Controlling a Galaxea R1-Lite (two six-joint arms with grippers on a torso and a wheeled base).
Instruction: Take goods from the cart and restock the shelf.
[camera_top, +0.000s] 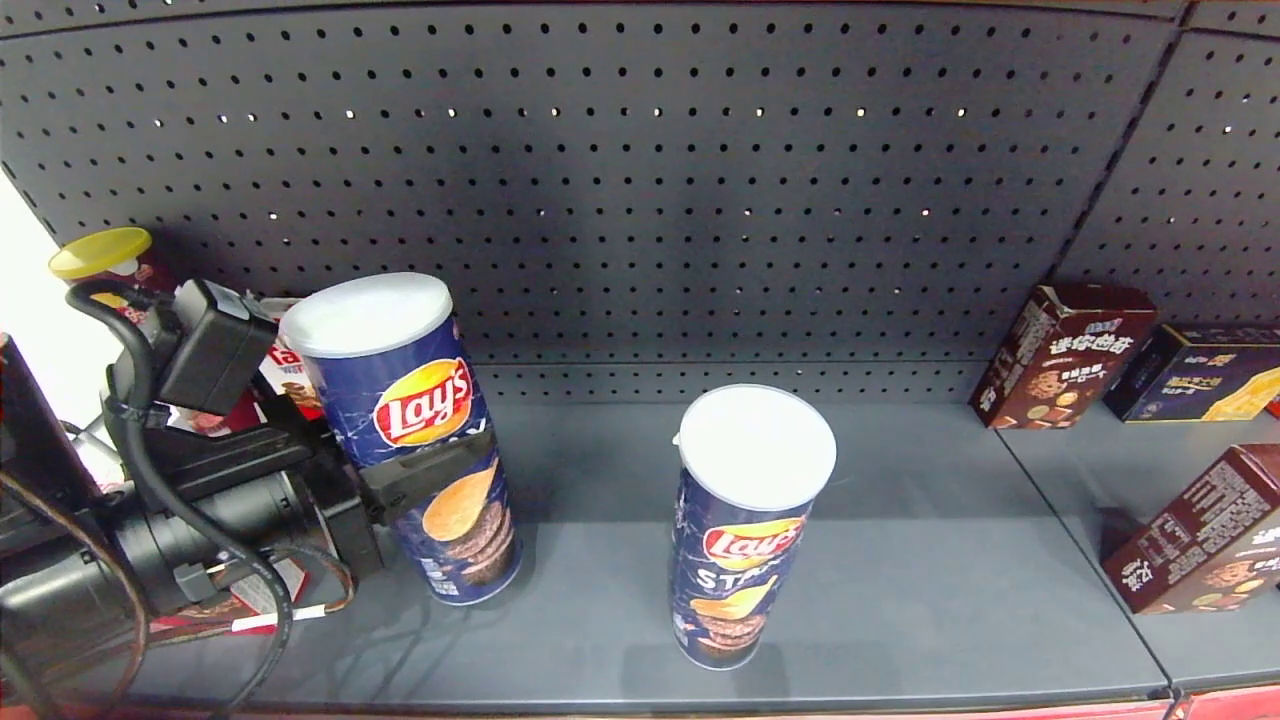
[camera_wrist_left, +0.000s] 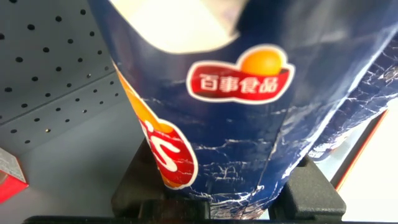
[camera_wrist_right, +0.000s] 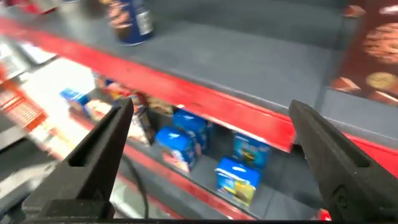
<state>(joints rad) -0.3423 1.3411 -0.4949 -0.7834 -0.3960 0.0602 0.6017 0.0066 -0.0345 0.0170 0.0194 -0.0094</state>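
**Left arm at shelf w/ chip can: placement stage, release pending**

Item: blue chip can (camera_top: 410, 430), white lid up, on the left part of the grey shelf (camera_top: 950, 560); long axis near vertical, top leaning slightly toward the robot's left; logo faces out toward the aisle. Its base is at deck level; contact w/ the deck cannot be confirmed from the head view.

Left gripper (camera_top: 425, 468) comes in from the side at roughly mid-height; the fingers (camera_wrist_left: 311, 193) are closed around the can body, one either side, per the left wrist view.

Right gripper (camera_wrist_right: 217, 155): fingers spread wide, nothing between them; it sits low, in front of the red shelf edge (camera_wrist_right: 205, 102), w/ blue packs (camera_wrist_right: 239, 180) on the tier below.

Surroundings: a second can (camera_top: 745, 530) of the same kind stands upright near mid-shelf, well apart from the held one; a yellow-lidded can (camera_top: 100, 255) is at far left, behind the arm; brown boxes (camera_top: 1065, 355) are at the right end; the pegboard back (camera_top: 640, 180) is behind all.

Assessment: the step in hand is set-down on the shelf. The next move calls for squaring the axis to vertical so the base sits flat; then open the fingers and withdraw sideways, w/o dragging the wall of the can — a tall, narrow item will likely tip if nudged.
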